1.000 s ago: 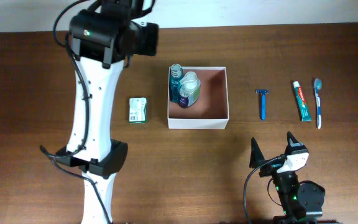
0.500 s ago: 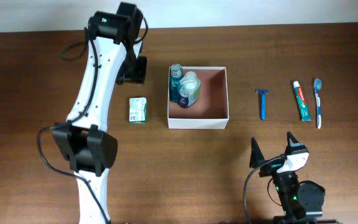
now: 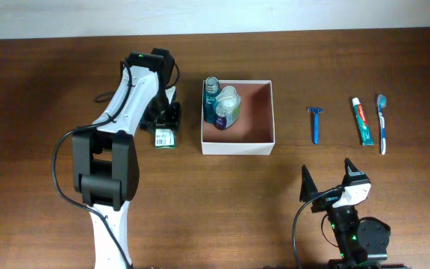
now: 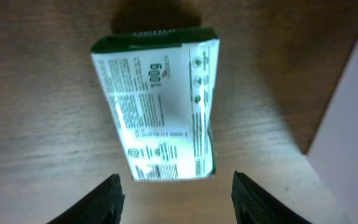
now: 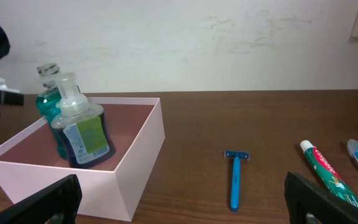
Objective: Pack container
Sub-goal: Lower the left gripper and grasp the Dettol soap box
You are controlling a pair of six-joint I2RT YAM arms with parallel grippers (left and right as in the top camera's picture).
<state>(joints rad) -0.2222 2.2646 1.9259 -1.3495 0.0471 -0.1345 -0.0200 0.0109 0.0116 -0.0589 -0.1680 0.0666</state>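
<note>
On the table's [image 3: 36, 149] near edge, the right fingers [image 3: 307, 184] stand spread and empty. Farther out, the left fingers [image 4: 107, 202] hang open over a green-and-white packet [image 4: 157, 112] marked "100g", just left of the white-walled container [image 3: 237, 146]. Two bottles [image 3: 222, 104] stand against the container's left wall. A blue razor [image 3: 315, 123], toothpaste [image 3: 362, 119] and a toothbrush [image 3: 382, 123] lie apart to its right, their print too small to read.

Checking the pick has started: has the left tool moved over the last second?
Yes. In the overhead view the left tool came down-frame, from past the far wall of the white container to directly over the green-and-white packet beside it.
</note>
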